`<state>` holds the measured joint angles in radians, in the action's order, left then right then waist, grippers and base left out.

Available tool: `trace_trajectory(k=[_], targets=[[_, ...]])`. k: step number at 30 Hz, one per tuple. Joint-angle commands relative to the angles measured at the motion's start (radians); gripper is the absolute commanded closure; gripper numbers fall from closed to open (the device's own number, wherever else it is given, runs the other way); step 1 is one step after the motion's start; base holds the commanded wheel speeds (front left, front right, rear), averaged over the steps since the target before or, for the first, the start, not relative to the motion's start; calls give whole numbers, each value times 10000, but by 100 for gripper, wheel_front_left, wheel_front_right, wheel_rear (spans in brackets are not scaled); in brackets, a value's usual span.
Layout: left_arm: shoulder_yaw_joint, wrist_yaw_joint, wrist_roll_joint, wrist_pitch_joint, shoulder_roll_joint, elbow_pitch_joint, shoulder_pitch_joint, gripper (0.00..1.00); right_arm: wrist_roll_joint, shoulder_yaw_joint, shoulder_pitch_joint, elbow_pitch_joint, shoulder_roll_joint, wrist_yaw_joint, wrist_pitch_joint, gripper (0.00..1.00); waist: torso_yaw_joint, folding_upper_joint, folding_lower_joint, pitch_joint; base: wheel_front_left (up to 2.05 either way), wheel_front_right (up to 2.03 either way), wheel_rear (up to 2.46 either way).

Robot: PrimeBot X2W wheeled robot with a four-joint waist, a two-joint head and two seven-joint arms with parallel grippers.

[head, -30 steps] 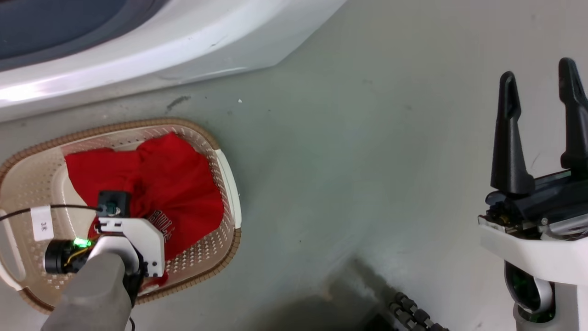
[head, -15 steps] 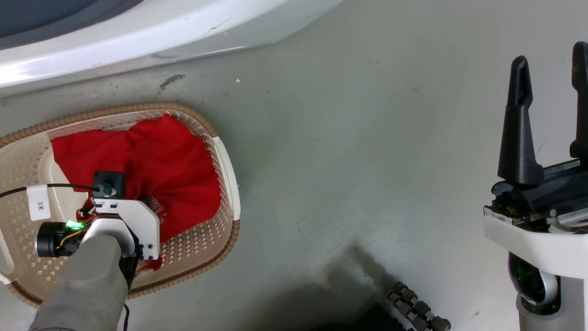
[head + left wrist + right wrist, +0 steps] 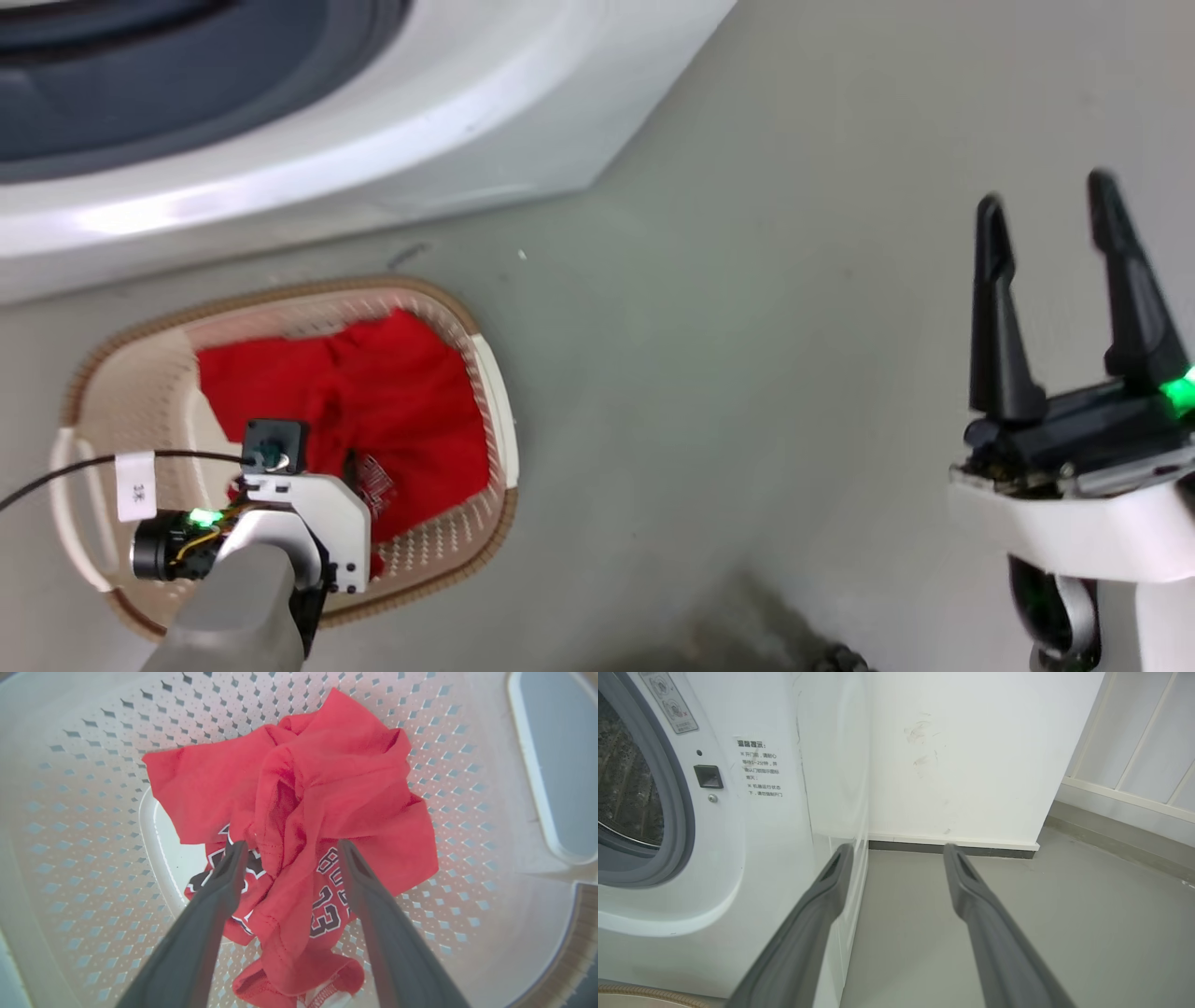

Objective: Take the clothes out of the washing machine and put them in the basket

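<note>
Release step, we judge: our left gripper (image 3: 292,844) hangs wide over the red jersey (image 3: 336,784) lying in the basket (image 3: 84,812); right gripper (image 3: 1046,191) wide, empty. Next, we lift clear.

The grey floor (image 3: 747,327) carries the white washing machine (image 3: 467,131) and, near its front, the cream laundry basket (image 3: 131,392). A strip of bare floor with a dark scuff (image 3: 406,254) lies between them.

the washing machine (image 3: 420,121) spans the top left; near it on the grey floor (image 3: 747,373) the basket (image 3: 497,401) holds the red clothes (image 3: 373,392); the left arm (image 3: 308,523) hangs over them; the right gripper (image 3: 1046,189) stands at lower right, fingers apart
</note>
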<state>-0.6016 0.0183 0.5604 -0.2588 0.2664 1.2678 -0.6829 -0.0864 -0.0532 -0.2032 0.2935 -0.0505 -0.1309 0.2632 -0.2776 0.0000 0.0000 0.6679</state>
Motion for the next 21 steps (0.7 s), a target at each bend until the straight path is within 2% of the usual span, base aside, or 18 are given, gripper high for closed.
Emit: trace_trajectory(k=[1,12,21], targets=[[74,90,-19,-63,-85,-240,205,0,86,18,209,-94,0,3,26,0,262,0,0,-693,0,0,0],[1166,897,-1207,-64,105,-3836,2232,0,329,-26,1269,-776,3,3,24,0,861,0,0,-2437,0,0,0],[2268,1147,-2360,-67,-216,-5902,3766,0,532,-32,1953,-1052,2,3,24,0,1237,0,0,-3628,0,0,0]])
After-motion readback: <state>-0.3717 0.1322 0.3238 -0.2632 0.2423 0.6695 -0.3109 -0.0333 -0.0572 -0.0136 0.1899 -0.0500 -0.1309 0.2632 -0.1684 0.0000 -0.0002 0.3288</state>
